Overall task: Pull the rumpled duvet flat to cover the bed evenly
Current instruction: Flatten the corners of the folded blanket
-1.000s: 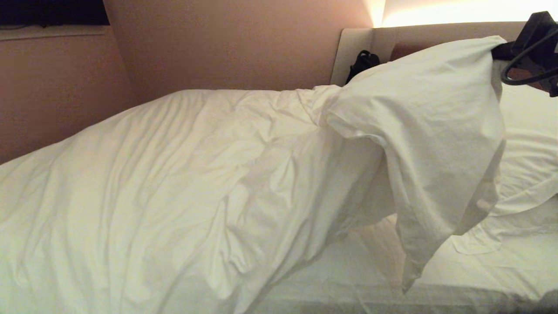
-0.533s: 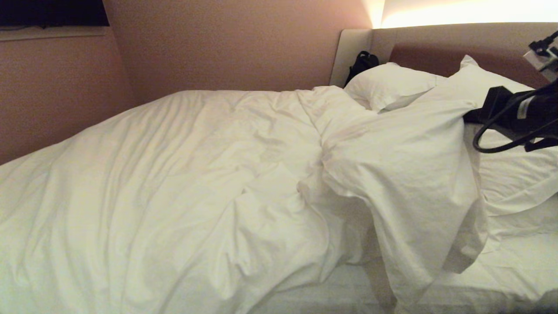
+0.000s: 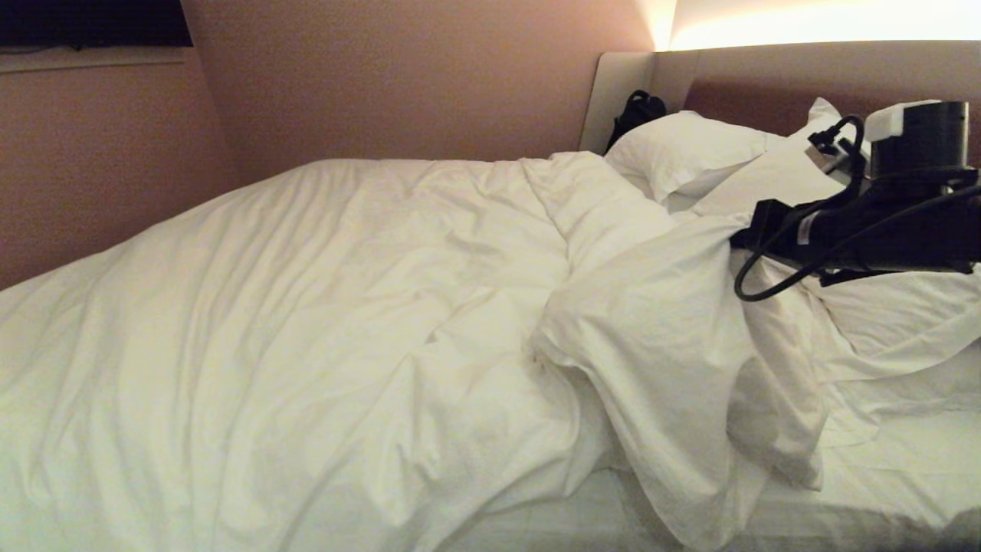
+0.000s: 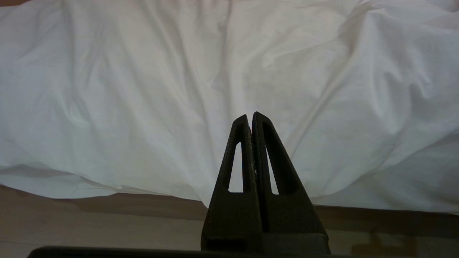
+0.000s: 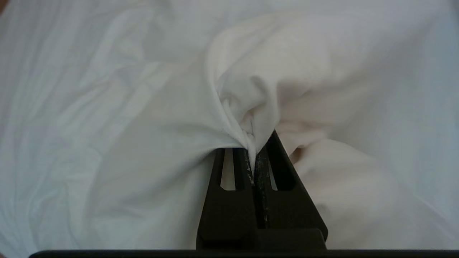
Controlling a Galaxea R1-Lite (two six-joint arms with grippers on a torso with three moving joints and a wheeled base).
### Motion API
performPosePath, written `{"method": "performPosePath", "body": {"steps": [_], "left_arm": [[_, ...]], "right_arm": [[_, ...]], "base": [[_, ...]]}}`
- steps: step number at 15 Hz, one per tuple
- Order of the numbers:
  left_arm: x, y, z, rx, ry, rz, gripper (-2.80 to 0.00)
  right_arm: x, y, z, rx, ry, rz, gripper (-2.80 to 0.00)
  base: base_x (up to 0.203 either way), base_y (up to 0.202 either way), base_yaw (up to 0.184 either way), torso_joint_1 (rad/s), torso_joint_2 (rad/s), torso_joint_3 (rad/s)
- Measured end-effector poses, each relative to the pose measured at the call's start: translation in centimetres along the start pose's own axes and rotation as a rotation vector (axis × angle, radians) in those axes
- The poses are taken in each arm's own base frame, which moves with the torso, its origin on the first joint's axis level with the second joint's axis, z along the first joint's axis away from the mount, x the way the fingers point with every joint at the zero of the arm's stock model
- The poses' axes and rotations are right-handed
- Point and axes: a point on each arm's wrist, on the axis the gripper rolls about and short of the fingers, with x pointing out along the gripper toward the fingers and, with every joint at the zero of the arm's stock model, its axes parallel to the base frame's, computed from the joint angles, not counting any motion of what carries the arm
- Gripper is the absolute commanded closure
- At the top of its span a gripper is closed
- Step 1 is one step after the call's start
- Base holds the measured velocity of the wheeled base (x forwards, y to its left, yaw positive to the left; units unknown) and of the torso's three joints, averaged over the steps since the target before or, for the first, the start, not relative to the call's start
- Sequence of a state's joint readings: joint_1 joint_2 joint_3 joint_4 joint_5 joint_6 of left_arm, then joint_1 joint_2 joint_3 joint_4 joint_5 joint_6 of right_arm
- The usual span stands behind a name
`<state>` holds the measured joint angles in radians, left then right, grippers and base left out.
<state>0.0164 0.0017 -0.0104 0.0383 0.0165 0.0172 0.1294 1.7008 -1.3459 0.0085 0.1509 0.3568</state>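
Near the pillows — right tool (image 5: 254, 150) clamped on the duvet (image 3: 306, 322).

Looks like a hotel room, maybe just a bedroom: big bed (image 3: 881, 491), white duvet (image 3: 306, 322), pillows (image 3: 690, 153), padded headboard (image 3: 766, 77) backlit against a pinkish wall (image 3: 383, 77).

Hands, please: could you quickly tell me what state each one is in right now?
Left hand: closed, holding nothing, near the duvet's edge.
Right hand: closed on a pinch of duvet.
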Motion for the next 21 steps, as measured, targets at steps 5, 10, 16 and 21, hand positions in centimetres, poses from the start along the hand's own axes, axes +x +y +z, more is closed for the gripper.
{"method": "performPosePath", "body": {"steps": [5,10,16,21], "left_arm": [[0.0,0.0,0.0,0.0,0.0,0.0,0.0],[0.0,0.0,0.0,-0.001,0.001,0.0,0.0],[0.0,0.0,0.0,0.0,0.001,0.0,0.0],[0.0,0.0,0.0,0.0,0.0,0.0,0.0]], "right_arm": [[5.1,1.2,-1.2,-0.023,0.021,0.021,-2.8],[10.1,-0.1,-3.7,-0.016,0.099,-0.067,-2.8],[4.9,0.9,-2.5,-0.022,0.052,-0.046,-2.8],[-3.8,2.3,-0.6,-0.044,-0.048,0.008,-2.8]], "base": [[0.0,0.0,0.0,0.0,0.0,0.0],[0.0,0.0,0.0,0.0,0.0,0.0],[0.0,0.0,0.0,0.0,0.0,0.0],[0.0,0.0,0.0,0.0,0.0,0.0]]}}
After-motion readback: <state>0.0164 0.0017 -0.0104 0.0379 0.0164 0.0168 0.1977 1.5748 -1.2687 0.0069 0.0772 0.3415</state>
